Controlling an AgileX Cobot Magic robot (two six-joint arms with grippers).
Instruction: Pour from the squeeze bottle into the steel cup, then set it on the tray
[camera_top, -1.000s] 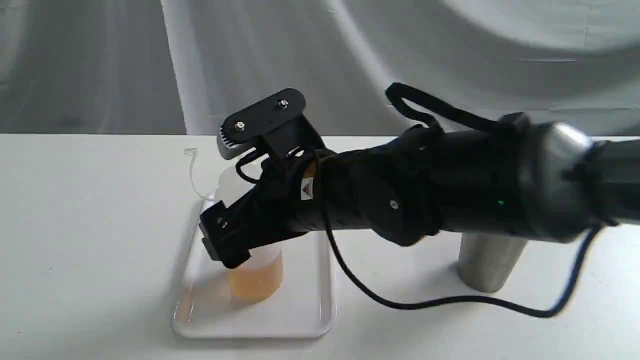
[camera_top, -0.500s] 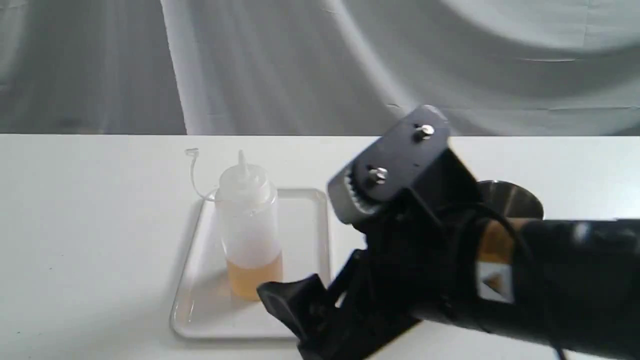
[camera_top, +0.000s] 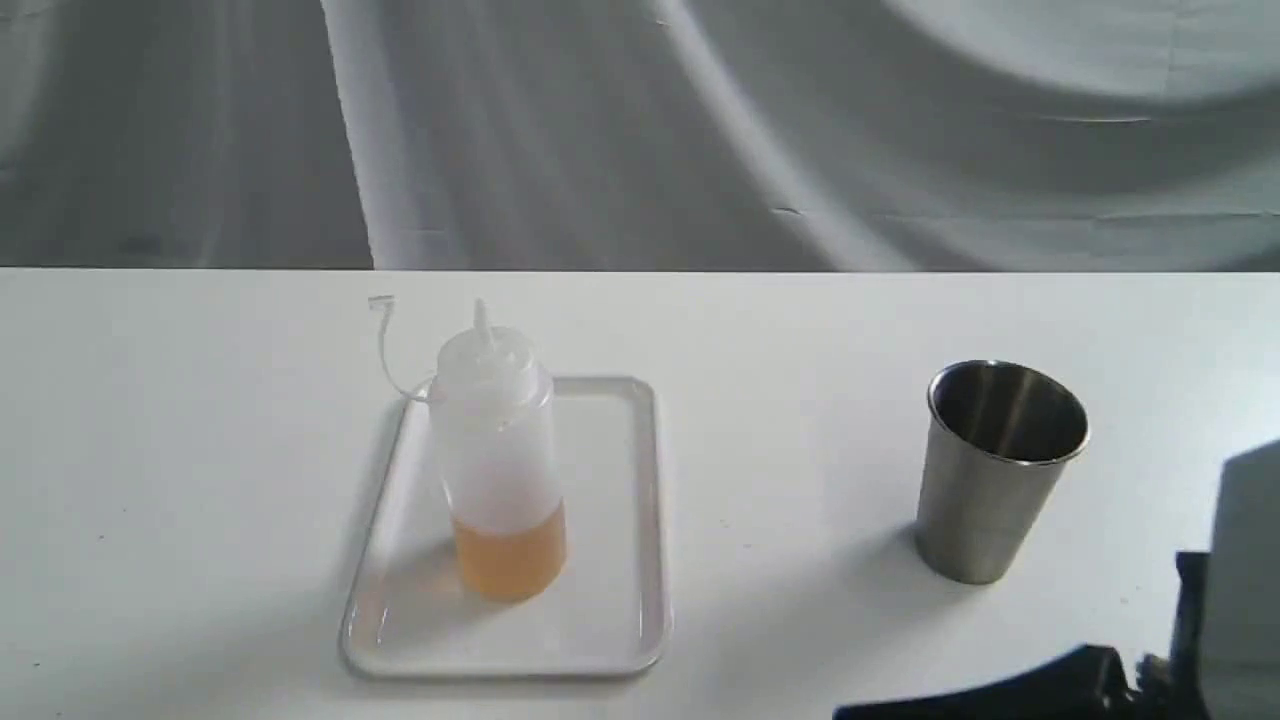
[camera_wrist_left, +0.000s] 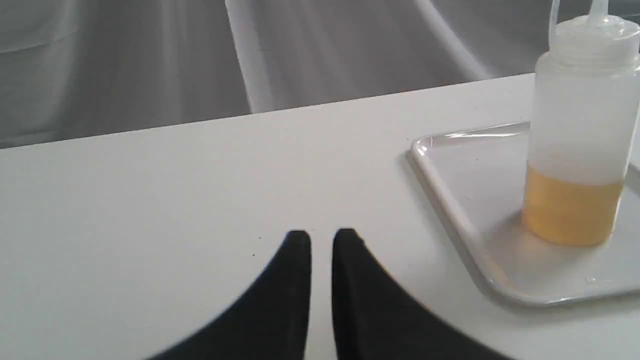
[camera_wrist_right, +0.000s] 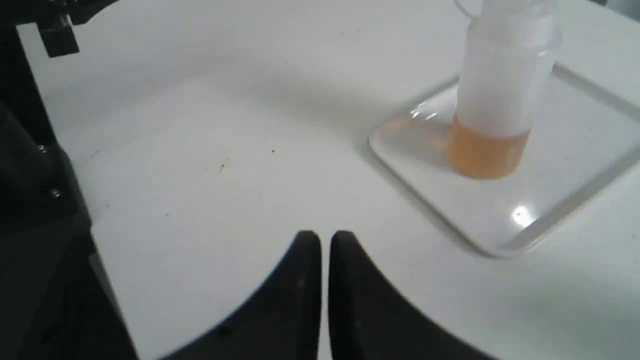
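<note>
Squeeze bottle (camera_top: 497, 460): we see it standing upright on the tray, touched by neither hand. Its nozzle is uncapped and the cap strap (camera_top: 385, 345) arches off to one side. Orange-amber liquid fills only the lower part.

Tray (camera_top: 560, 662): it lies flat on the tabletop (camera_top: 180, 480) and carries nothing but the bottle.

Steel cup (camera_top: 1003, 470): it stands upright on the tabletop, well apart from the tray, on the right of the exterior view. Its inside is dark, so we cannot tell whether it holds any liquid.

Left hand (camera_wrist_left: 321, 237): the fingers are drawn nearly together with only a thin slit between them, and they grip nothing. It is held well above the tabletop, back from the tray.

Right hand (camera_wrist_right: 325, 239): the fingers are likewise almost closed and empty. It is clear of the tray and the bottle.

Done, as we judge it: the placing step looks complete, since the bottle rests on the tray with both hands free.

Unconfirmed: the pour. The low liquid level fits it, yet the cup's contents are hidden from us.

Left to do: apparently nothing, provided the cup was filled.
</note>
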